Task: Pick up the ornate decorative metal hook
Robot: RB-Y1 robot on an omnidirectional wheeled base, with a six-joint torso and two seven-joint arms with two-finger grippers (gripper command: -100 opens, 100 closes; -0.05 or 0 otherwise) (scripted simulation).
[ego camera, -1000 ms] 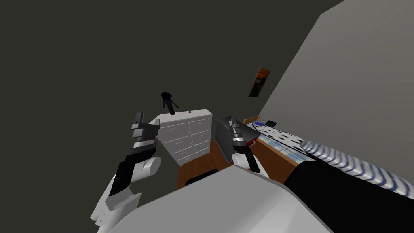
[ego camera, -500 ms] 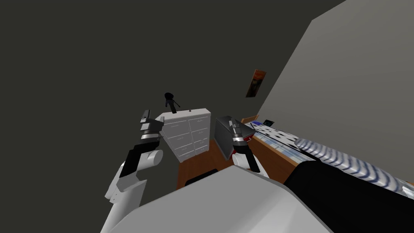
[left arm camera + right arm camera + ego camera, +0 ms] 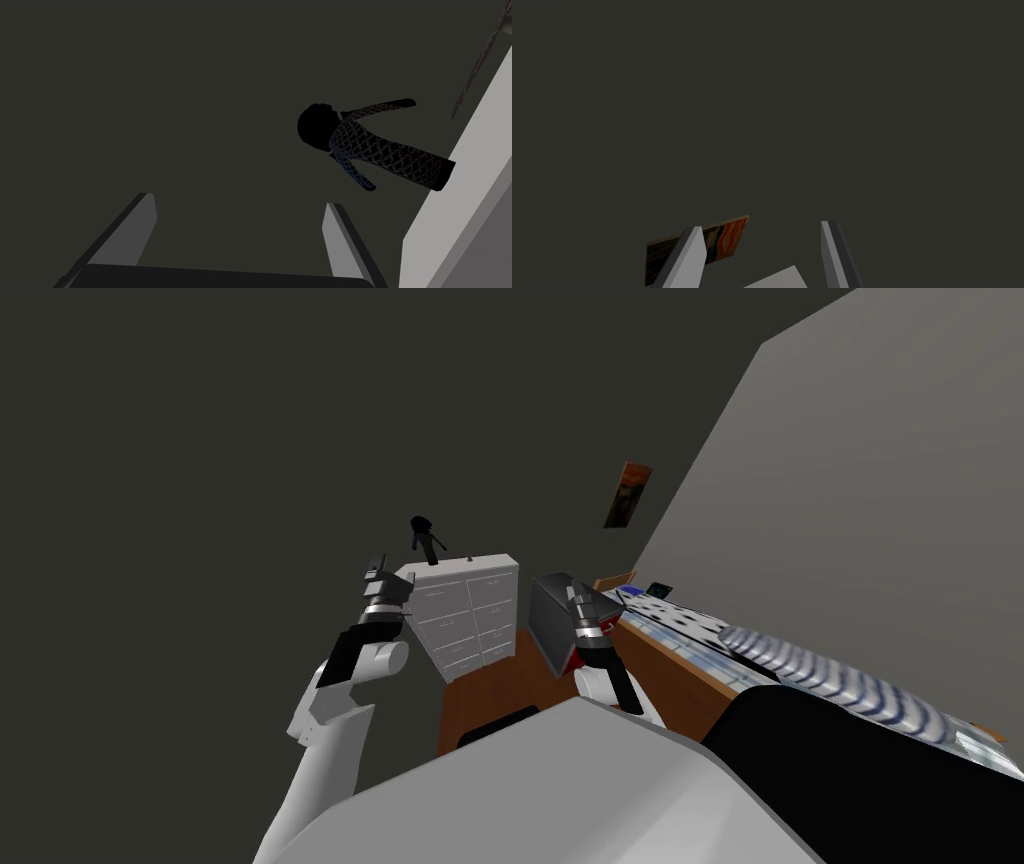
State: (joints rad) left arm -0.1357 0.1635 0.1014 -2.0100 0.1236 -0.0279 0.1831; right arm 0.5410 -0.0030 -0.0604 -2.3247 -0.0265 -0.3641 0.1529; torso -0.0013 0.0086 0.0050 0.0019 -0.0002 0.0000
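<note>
My left gripper point(image 3: 237, 201) was spread and empty, just short of the dark hook point(image 3: 380, 150) standing at the dresser point(image 3: 470, 623) top's edge. I judged it stiff, fairly heavy, textured; its thick stem suited pinching.

Hook point(image 3: 424, 535) tiny and dark in head view, speck point(image 3: 470, 559) on dresser point(image 3: 465, 608) unidentifiable, bed point(image 3: 850, 688) cropped.

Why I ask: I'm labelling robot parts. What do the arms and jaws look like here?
The left arm has white rounded links, a black forearm and silver-grey rings at the wrist; the right arm shows the same black forearm and pale wrist band. Each arm's jaws are two thin, light grey blades with darker edges on a dark box.
</note>
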